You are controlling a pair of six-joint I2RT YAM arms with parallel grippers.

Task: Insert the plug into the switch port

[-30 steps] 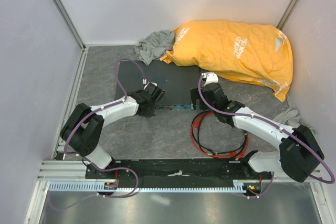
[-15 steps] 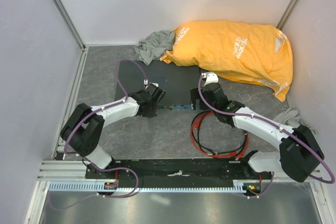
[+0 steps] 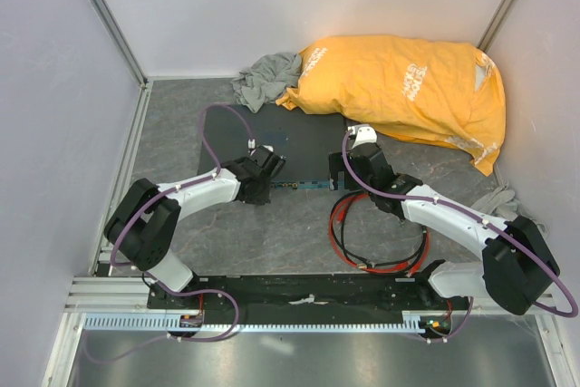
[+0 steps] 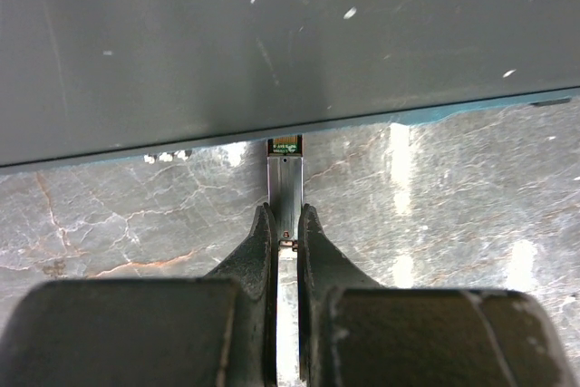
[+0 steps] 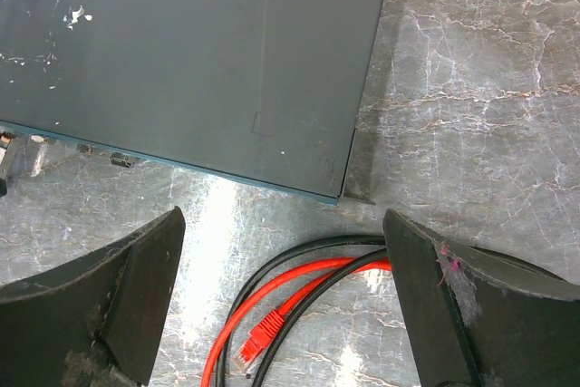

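Observation:
The switch (image 3: 290, 144) is a flat dark grey box lying on the table, with its blue-green front edge (image 4: 435, 115) facing the arms. My left gripper (image 4: 285, 217) is shut on the plug, a thin silver metal module (image 4: 285, 183). The module's green tip touches the front edge, and the port behind it is hidden. A red connector lies loose on the table at the end of the red cable (image 5: 308, 283). It sits below and between the wide-open fingers of my right gripper (image 5: 283, 224). That gripper hovers near the switch's right front corner (image 5: 340, 195) and holds nothing.
A black cable (image 5: 299, 256) coils together with the red one (image 3: 340, 224). A big yellow bag (image 3: 408, 88) and a grey cloth (image 3: 267, 74) lie behind the switch. Another grey cloth (image 3: 503, 198) lies at the right wall. Panels close in the table on the left, back and right.

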